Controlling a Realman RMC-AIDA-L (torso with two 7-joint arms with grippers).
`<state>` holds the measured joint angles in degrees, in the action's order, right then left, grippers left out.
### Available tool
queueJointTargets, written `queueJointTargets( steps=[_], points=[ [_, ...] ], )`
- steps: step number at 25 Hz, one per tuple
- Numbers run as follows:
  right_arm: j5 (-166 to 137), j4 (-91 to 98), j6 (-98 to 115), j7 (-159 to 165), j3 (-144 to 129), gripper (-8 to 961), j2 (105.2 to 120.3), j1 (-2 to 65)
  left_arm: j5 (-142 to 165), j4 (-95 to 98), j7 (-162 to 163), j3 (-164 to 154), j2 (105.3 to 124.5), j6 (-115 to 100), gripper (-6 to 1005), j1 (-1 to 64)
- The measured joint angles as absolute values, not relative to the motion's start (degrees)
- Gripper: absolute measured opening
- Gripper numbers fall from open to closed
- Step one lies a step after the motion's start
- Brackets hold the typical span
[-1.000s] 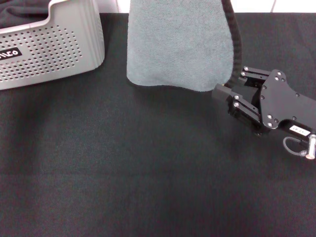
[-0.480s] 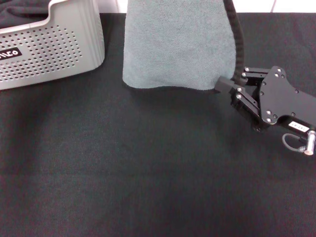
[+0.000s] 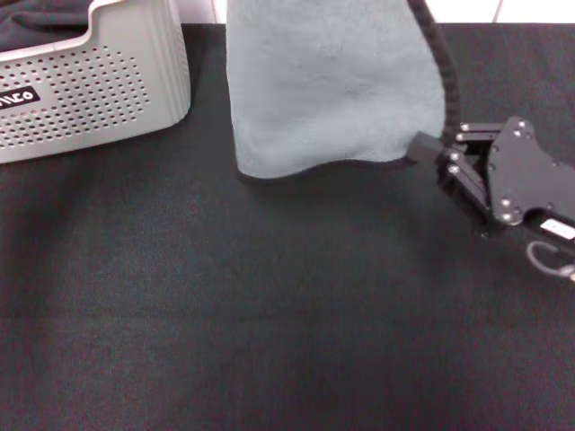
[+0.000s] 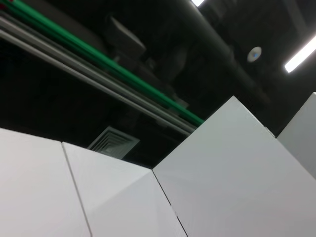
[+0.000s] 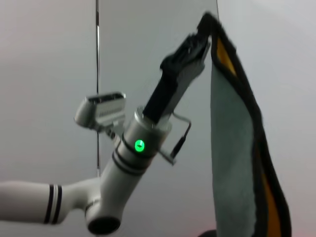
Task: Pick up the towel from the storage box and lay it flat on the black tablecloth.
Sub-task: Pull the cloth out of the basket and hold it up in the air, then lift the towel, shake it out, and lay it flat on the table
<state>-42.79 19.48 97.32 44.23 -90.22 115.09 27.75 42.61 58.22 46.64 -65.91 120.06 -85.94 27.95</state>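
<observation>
The storage box point(image 3: 94, 85) sits at the left on the black tablecloth point(image 3: 269, 314). The towel point(image 3: 332, 85) is out of it and hangs up high, pinched at its top corner by the left tool point(image 5: 200, 29), so it can drop open. The right tool point(image 3: 431, 153) pinches its bottom corner, maybe to pull it flat.

Right gripper point(image 3: 422, 148) farther right, towel point(image 3: 332, 85) wider.

The black tablecloth point(image 3: 269, 323) covers the bench from edge to edge across the head view, and the light grey storage box point(image 3: 99, 85) stands directly on it at the far left corner.
</observation>
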Motion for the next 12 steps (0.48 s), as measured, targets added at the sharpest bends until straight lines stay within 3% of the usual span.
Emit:
queueJointTargets(
  steps=[8, 12],
  points=[
    [-44.08, 33.76, 97.11, 56.6, -88.13, 18, 109.14, 21.55, 40.51, 58.31, 53.43, -65.2, 119.9, -91.58, 13, 19.15],
    [-51.23, 44.93, 97.11, 65.48, -79.79, 16, 108.49, 16.92, 40.41, 57.49, 60.26, -62.52, 119.86, -91.68, 13, 14.68]
  ],
)
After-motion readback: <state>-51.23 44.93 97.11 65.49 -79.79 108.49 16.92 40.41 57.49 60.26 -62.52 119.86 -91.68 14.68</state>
